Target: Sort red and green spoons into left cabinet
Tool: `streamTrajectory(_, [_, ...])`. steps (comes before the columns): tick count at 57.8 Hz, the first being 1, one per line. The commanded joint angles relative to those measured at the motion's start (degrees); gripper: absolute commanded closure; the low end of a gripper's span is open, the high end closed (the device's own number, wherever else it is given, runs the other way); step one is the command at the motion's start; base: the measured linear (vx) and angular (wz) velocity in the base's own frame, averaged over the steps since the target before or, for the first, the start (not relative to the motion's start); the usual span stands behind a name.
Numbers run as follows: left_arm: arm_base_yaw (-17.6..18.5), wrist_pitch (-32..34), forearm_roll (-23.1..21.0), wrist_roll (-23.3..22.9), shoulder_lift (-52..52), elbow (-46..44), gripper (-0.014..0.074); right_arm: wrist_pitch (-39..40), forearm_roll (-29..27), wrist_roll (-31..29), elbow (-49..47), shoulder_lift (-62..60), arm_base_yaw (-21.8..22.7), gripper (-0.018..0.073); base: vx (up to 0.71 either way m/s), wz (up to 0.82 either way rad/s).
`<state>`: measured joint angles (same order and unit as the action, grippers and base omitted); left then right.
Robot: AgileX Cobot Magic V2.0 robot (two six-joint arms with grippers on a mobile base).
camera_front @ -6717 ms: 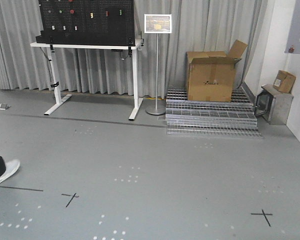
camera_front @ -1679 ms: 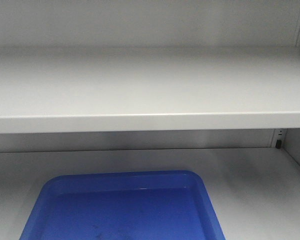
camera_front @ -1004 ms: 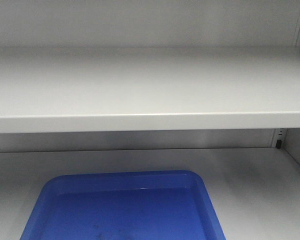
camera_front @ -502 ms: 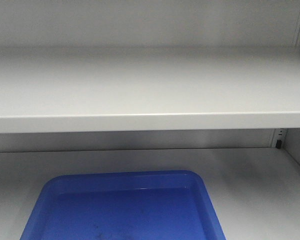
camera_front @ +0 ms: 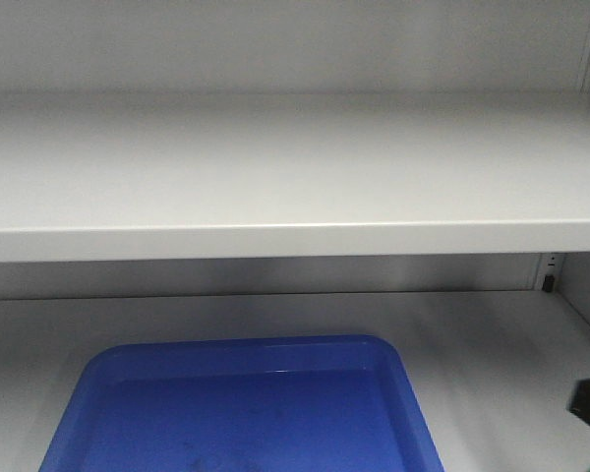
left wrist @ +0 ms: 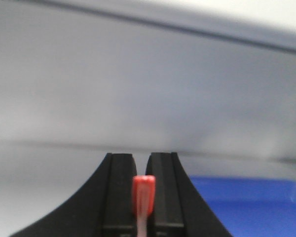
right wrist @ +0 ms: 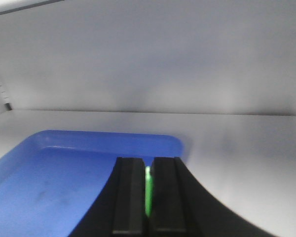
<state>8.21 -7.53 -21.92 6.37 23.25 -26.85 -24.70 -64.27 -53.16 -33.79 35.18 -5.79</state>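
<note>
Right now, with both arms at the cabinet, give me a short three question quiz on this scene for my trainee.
1. True or false: the red spoon is clamped between the left fingers.
2. What do the right fingers hold? A) green spoon B) a fork C) nothing.
3. Fill in: of the cabinet shelves in view, the blue tray sits on the ___ one.
Key: 1 true; 2 A; 3 lower.
</note>
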Motion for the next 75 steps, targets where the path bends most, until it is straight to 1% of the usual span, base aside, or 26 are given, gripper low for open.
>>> streamTrajectory(1, [1.6,2.5,-1.5,0.7,4.3,-4.2,0.06,-1.0,-14.5,-13.5,-1.8,3.9,0.1,0.0562,0.0,0.0])
streamTrajectory(2, [1.9,2.2,-1.5,1.0,5.0,-4.6,0.06,-1.8,-17.3,-16.6,-1.8,4.7,0.1,0.0562,0.0,0.0])
streamTrajectory(6, [4.2,1.3,-1.8,3.0,8.5,-7.1,0.06,-3.7,-26.4,-26.3,-1.8,7.6,0.1,0.0562,0.0,0.0])
streamTrajectory(10, [6.7,1.2,-3.1,5.3,11.7,-9.4,0.06,-5.5,-33.7,-33.5,-1.8,10.2,0.1,0.0562,0.0,0.0])
streamTrajectory(13, [8.5,1.1,-4.6,7.0,13.8,-10.6,0.06,-7.2,-37.8,-37.4,-1.8,12.6,0.1,0.0562,0.0,0.0])
streamTrajectory(17, [11.4,1.3,-7.3,9.2,17.0,-11.8,0.06,-9.5,-37.7,-39.4,-2.2,15.5,0.1,0.0562,0.0,0.0])
streamTrajectory(21, [14.0,1.8,-9.7,11.3,19.6,-12.5,0.06,-12.3,-37.7,-39.6,-2.4,18.4,0.1,0.0562,0.0,0.0])
streamTrajectory(24, [16.0,2.2,-10.6,13.0,21.5,-13.1,0.06,-14.7,-37.7,-39.7,-2.4,20.5,0.1,0.0562,0.0,0.0])
streamTrajectory(30, [19.4,4.0,-13.0,14.5,25.3,-14.1,0.06,-18.5,-37.7,-40.0,-2.5,24.1,0.1,0.0562,0.0,0.0])
streamTrajectory(36, [23.1,5.3,-12.9,14.9,28.2,-15.4,0.06,-21.9,-37.7,-40.2,-3.7,26.8,0.1,0.0562,0.0,0.0])
streamTrajectory(37, [24.4,5.9,-12.9,14.9,29.3,-15.7,0.06,-22.6,-37.7,-40.2,-4.3,27.4,0.1,0.0562,0.0,0.0])
streamTrajectory(46, [28.6,10.1,-12.9,14.7,32.6,-15.9,0.06,-25.0,-37.7,-39.7,-7.6,30.3,0.1,0.0562,0.0,0.0])
streamTrajectory(50, [30.5,11.8,-12.9,14.3,34.1,-15.9,0.06,-26.0,-37.7,-39.7,-8.4,31.6,0.0,0.0562,0.0,0.0])
streamTrajectory(54, [32.1,13.3,-12.9,13.9,35.4,-15.9,0.06,-25.9,-37.7,-39.8,-9.1,33.1,-1.2,0.0562,0.0,0.0])
streamTrajectory(61, [34.1,16.6,-12.9,10.4,37.5,-15.9,0.06,-24.2,-37.8,-40.1,-11.2,36.6,-5.9,0.0562,0.0,0.0])
streamTrajectory(68, [34.5,19.3,-12.9,7.2,39.2,-15.9,0.06,-21.5,-37.8,-40.1,-14.5,40.3,-10.2,0.0562,0.0,0.0])
streamTrajectory(75, [34.5,22.3,-12.9,3.3,40.9,-15.9,0.06,-20.6,-37.7,-40.1,-17.8,43.1,-12.3,0.0562,0.0,0.0])
